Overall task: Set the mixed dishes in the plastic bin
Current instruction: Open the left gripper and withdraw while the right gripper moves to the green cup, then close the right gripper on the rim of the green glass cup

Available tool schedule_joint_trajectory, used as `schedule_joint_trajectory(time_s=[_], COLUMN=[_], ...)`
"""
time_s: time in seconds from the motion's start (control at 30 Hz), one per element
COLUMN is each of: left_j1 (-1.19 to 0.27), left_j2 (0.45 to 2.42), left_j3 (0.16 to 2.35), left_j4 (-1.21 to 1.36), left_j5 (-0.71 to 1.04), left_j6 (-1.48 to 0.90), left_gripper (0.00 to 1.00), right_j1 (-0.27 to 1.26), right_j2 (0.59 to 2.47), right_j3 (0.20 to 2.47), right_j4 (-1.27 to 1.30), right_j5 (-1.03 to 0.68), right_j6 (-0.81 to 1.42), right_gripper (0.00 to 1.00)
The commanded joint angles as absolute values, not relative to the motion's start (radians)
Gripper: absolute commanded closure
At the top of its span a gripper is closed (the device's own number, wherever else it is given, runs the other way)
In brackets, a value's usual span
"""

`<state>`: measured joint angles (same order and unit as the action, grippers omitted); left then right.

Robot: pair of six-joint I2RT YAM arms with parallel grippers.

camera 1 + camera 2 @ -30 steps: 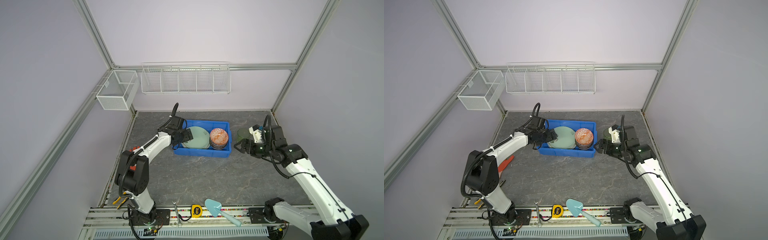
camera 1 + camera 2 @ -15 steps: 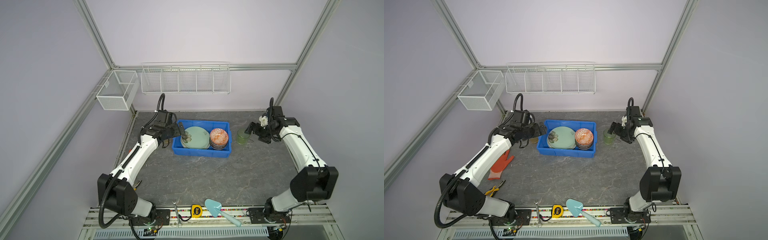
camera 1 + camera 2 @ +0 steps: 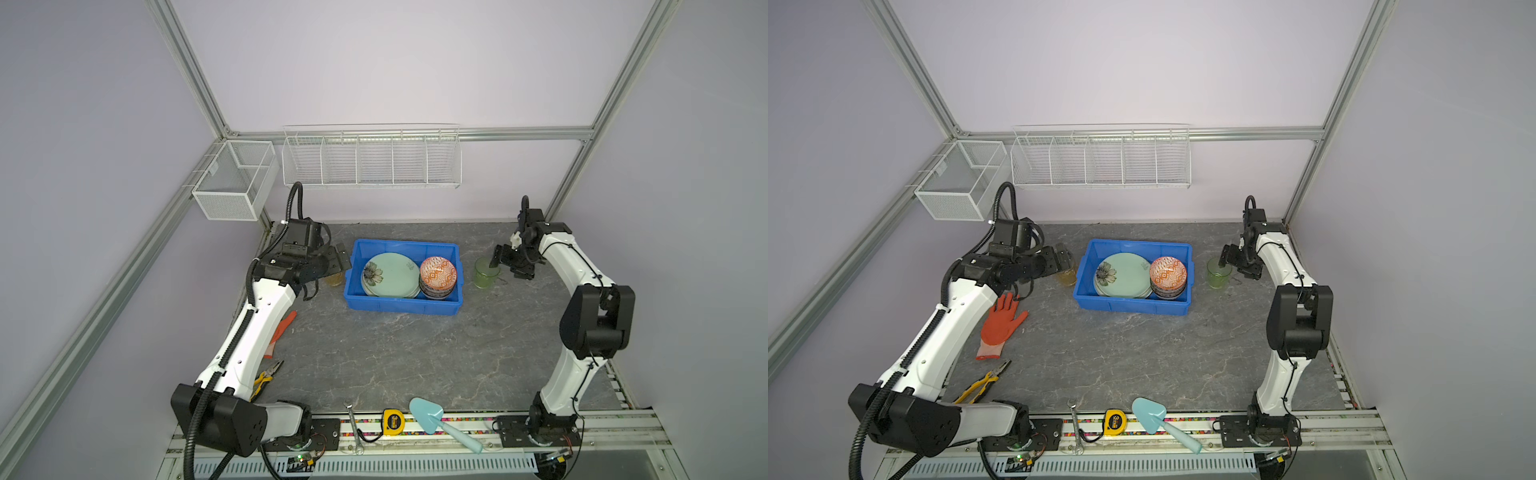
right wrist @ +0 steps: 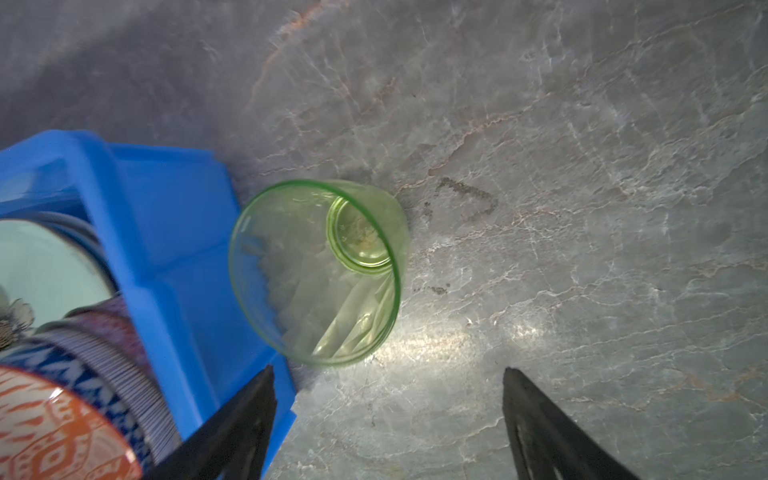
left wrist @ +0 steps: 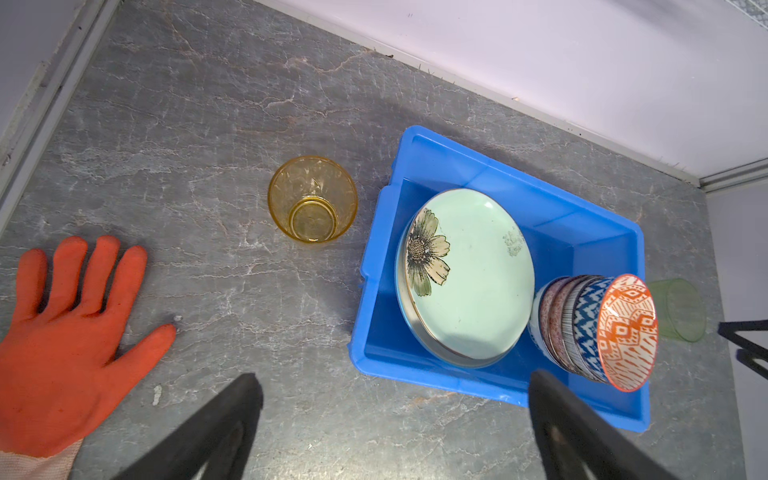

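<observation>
The pale green round plate with a dark flower and the stacked patterned bowls lie in the shallow bright-blue plastic bin. A green glass cup stands just outside its right end and an amber glass cup outside its left. My right claw and left claw both gape wide and are empty. I judge the cups come next: lower my jaws around one and close. The plate's small mark is unreadable.

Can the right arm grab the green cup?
Probably yes. The green cup stands free beside the bin, and the open right gripper hovers right by it, nothing between them.
</observation>
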<state>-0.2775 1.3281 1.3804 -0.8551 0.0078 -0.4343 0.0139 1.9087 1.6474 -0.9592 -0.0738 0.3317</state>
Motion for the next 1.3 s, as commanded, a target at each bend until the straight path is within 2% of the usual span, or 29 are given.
schedule_joint_trajectory(time_s=[0.0, 0.27, 0.6, 0.87, 1.27], left_j1=[-0.275, -0.275, -0.274, -0.274, -0.270], left_j2=[1.286, 1.237, 1.208, 1.170, 1.181], left_j3=[1.332, 1.299, 1.298, 1.255, 1.229], left_j4=[-0.896, -0.944, -0.964, -0.955, -0.941], left_j5=[0.025, 0.013, -0.007, -0.012, -0.006], left_j6=[-0.446, -0.435, -0.451, -0.458, -0.445], left_gripper=[0.00, 0.00, 0.00, 0.01, 0.00], right_j1=[0.013, 0.014, 0.019, 0.025, 0.047], right_j2=[1.909, 1.931, 1.971, 2.001, 2.016], right_j3=[1.634, 1.621, 1.621, 1.628, 1.657], right_j4=[-0.920, -0.883, -0.851, -0.848, -0.847], right_j5=[-0.031, -0.011, 0.002, 0.027, 0.032], right_j6=[0.281, 0.265, 0.263, 0.268, 0.270], right_gripper=[0.17, 0.24, 0.39, 0.56, 0.75])
